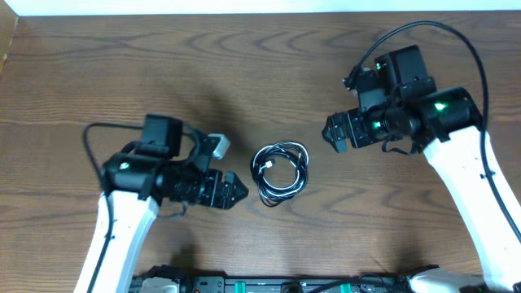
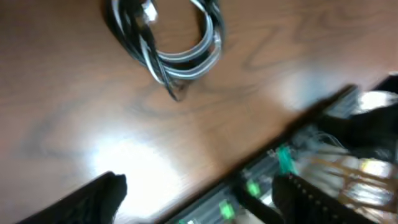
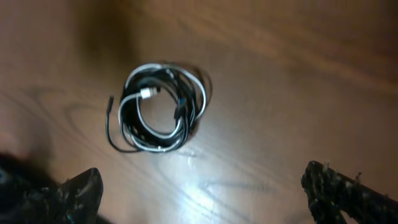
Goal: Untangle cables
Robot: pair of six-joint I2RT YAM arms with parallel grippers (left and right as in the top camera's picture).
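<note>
The cables [image 1: 277, 192] lie in one tangled coil at the middle of the wooden table, black cords wound together with a white one. The coil also shows at the top of the left wrist view as the cables [image 2: 208, 46], and in the upper left of the right wrist view as the cables [image 3: 146, 93], where a small metal plug end sits inside the ring. My left gripper [image 1: 236, 189] hovers just left of the coil and my right gripper [image 1: 334, 134] just right of it, slightly farther back. The left gripper [image 2: 200, 183] and the right gripper [image 3: 202, 177] are both open with only bare table between their fingers.
The robot base strip [image 2: 280, 168] with green lights runs along the table's front edge, in front of the left gripper. Thick black arm wires [image 1: 423, 28] loop above the right arm. The table's far edge [image 1: 260, 11] meets a white wall.
</note>
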